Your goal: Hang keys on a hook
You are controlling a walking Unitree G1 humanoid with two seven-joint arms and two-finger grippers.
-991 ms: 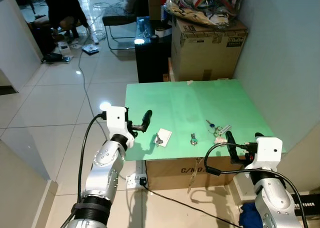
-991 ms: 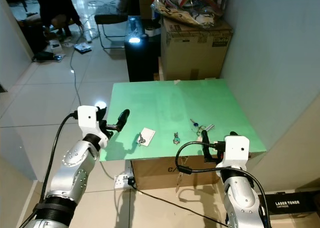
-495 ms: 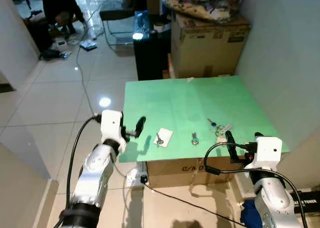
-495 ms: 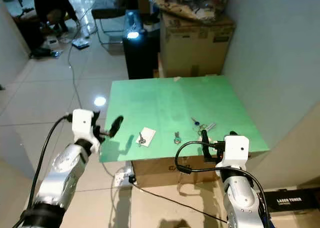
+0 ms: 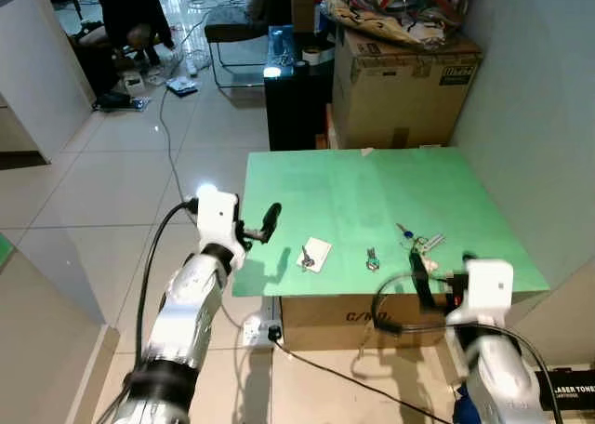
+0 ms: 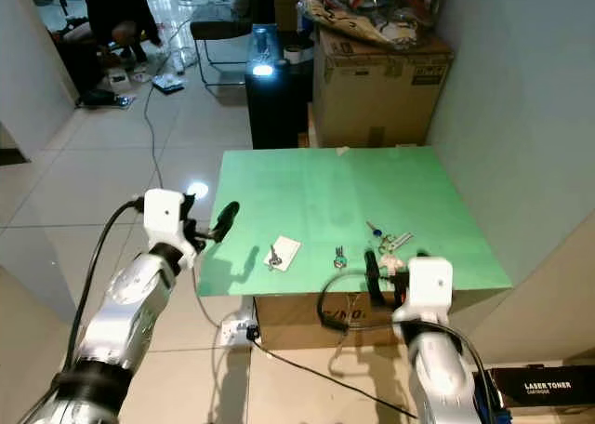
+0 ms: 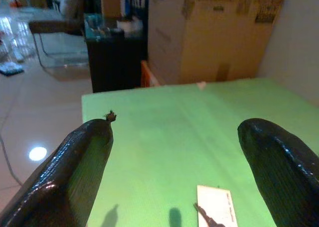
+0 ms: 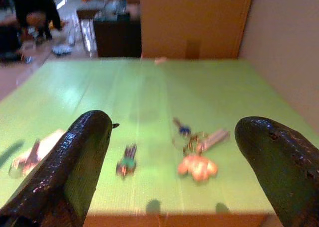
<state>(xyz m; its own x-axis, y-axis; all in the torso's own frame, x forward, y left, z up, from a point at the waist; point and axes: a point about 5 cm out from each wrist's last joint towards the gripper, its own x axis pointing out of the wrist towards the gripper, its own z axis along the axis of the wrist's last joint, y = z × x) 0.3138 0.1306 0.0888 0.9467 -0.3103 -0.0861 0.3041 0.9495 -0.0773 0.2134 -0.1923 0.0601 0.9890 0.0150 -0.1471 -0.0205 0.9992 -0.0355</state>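
Note:
A bunch of keys (image 5: 421, 245) on a ring with a peach tag (image 8: 198, 168) lies near the right front of the green table (image 5: 353, 192). A small set of keys with a green piece (image 5: 372, 259) lies left of it. Further left lies a white card (image 5: 313, 255) with a small dark metal piece on it. My right gripper (image 5: 441, 269) is open at the table's front edge, just in front of the bunch, with nothing between its fingers. My left gripper (image 5: 269, 220) is open and empty at the table's left edge, left of the card.
A large cardboard box (image 5: 404, 80) with bags on top stands behind the table, beside a black cabinet (image 5: 296, 99). A pale wall runs along the right. Cables cross the tiled floor (image 5: 112, 192) on the left, where a person (image 5: 130, 15) crouches far back.
The camera has shifted. My left gripper is still at the table's left edge. My right arm is blurred, its gripper nearer the key bunch.

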